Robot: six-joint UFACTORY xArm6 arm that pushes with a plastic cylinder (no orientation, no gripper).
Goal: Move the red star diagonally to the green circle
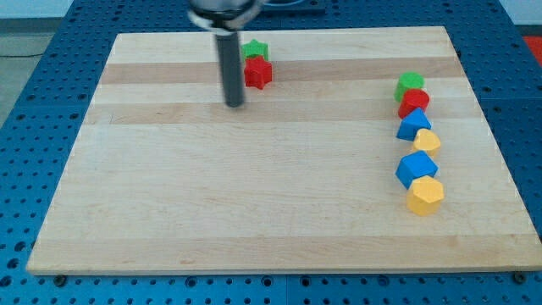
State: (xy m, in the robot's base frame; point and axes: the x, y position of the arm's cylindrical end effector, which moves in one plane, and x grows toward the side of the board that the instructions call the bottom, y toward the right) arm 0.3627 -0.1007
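My tip point(235, 104) rests on the desk point(254, 195), just left of the red star point(258, 74); the green circle point(411, 82) is far right. I carry no claw.

Pale wooden board point(254, 203), planks running lengthwise w/ faint darker bands, takes up most of the view. Under it a blue perforated base plate point(25, 127), rows of small holes, showing along the board's left, right & bottom edges. Light is even, soft, no hard glare. Beyond the board's top edge a strip of the same blue base plate.
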